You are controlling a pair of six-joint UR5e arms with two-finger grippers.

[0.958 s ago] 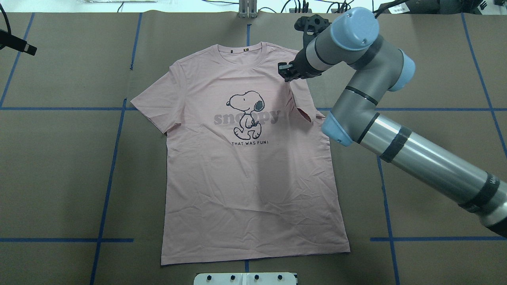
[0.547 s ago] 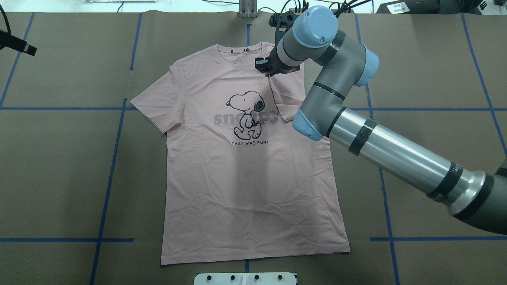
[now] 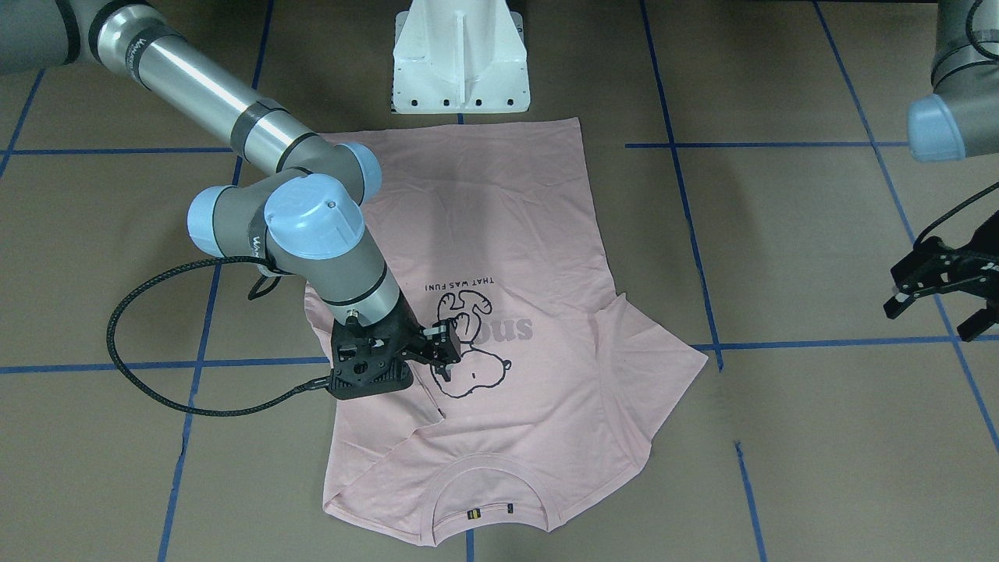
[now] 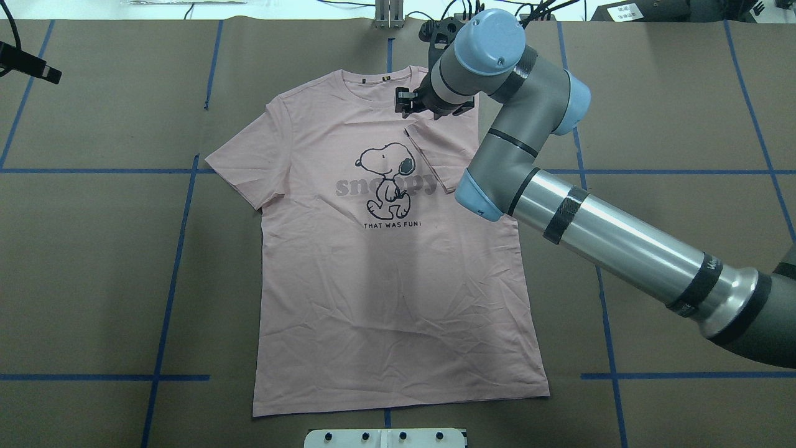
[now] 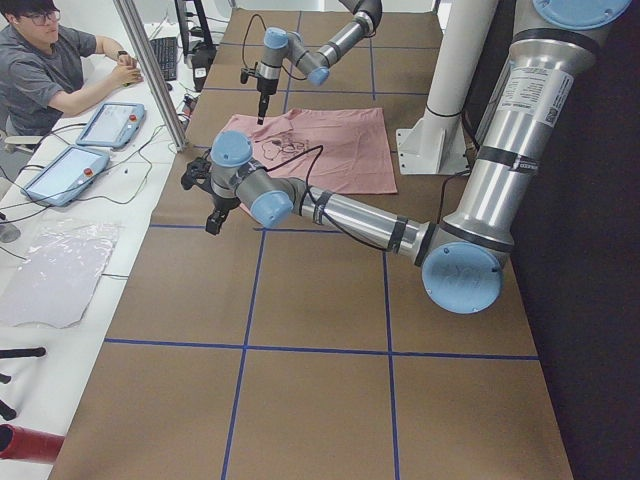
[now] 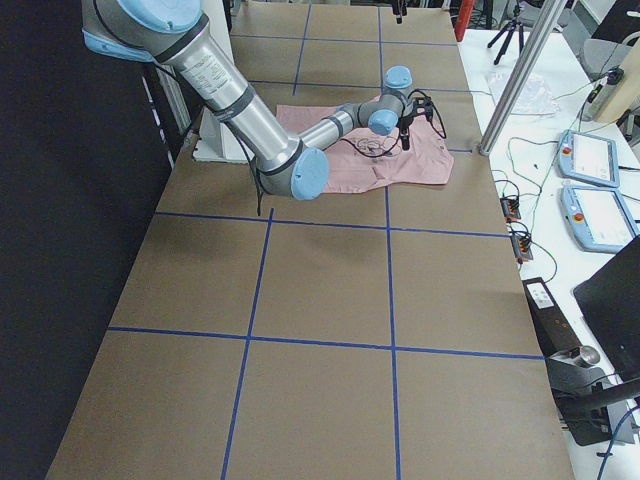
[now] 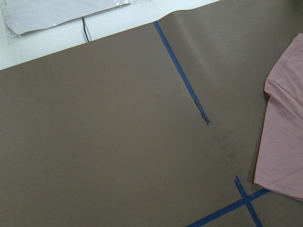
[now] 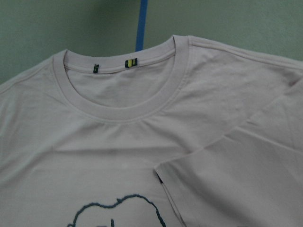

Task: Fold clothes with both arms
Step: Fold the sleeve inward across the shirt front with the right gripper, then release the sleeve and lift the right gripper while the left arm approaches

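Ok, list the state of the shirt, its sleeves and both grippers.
T-shirt: flat on the table, print up, body unfolded.
Right gripper: open, empty, above the T-shirt.
Left gripper: open, empty, off the T-shirt.
Folded sleeve: lying over the chest, held by nothing.
Other sleeve: spread out flat.

The right arm (image 4: pixel 528 124) is covering the shirt's (image 4: pixel 373 298) right shoulder from overhead; the right gripper (image 3: pixel 446 347) is hiding part of the lettering (image 3: pixel 511 331); the left arm (image 3: pixel 964 47) is running off-frame
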